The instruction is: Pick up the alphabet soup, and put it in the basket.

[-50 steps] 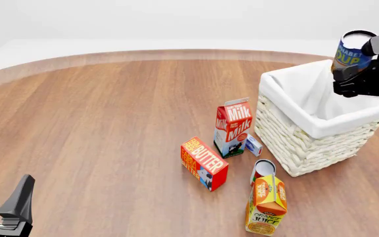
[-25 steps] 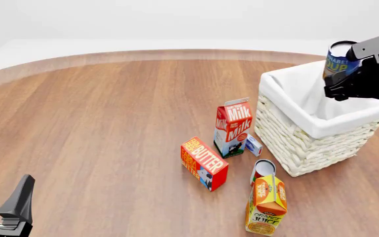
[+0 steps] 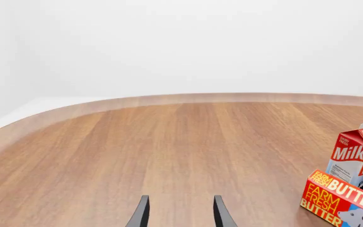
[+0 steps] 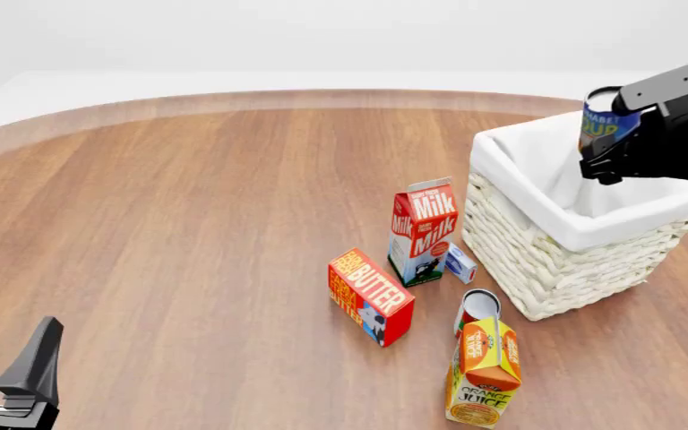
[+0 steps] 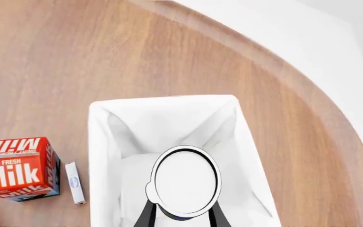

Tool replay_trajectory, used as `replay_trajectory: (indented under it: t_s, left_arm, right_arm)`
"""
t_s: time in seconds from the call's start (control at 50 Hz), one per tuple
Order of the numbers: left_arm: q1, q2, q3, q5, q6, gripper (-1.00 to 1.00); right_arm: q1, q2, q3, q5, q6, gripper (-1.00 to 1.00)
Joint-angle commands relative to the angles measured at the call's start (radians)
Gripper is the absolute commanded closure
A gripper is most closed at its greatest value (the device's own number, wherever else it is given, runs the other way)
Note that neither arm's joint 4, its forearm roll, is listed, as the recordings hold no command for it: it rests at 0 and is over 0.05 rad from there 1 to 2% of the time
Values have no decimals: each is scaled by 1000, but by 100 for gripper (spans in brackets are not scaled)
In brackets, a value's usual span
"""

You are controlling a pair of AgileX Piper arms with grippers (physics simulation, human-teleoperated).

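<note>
Soup: blue label, yellow lettering, pale top. Basket: whitish weave, white lining. Milk: red and white. Butter: red, yellow lettering. Juice: orange and yellow. Counter: brown woodgrain. Right gripper: black.

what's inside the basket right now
Only white cloth lining shows inside the basket; no objects lie there. The alphabet soup, held above by the right gripper, hides part of the floor.
</note>
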Motion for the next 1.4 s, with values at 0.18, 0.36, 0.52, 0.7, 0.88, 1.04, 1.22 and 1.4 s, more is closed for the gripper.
replay_trajectory:
  t_s: [0.18,0.36,0.52,0.7,0.88,1.04,1.22,1.4]
  left_arm:
    - [0,0,0,0,0,-100]
    - [0,0,0,0,0,-100]
    - [0,0,0,0,0,-100]
    - [0,0,0,0,0,-100]
    - [0,0,0,0,0,-100]
    - [0,0,0,0,0,-100]
    - [0,0,0,0,0,-100]
    - [0,0,0,0,0,-100]
  right_arm:
    - [-7,65,-37,29,-7,100]
    - [-18,95,-61,32,-12,100]
    - [-32,118,-70,31,-20,100]
    - [-39,143,-90,36,-29,100]
    - [-41,173,-96,32,-41,100]
    - [-48,189,-103,32,-53,100]
    - [-50,226,-111,28,-63,100]
    - [-47,254,-99,15,-74,100]
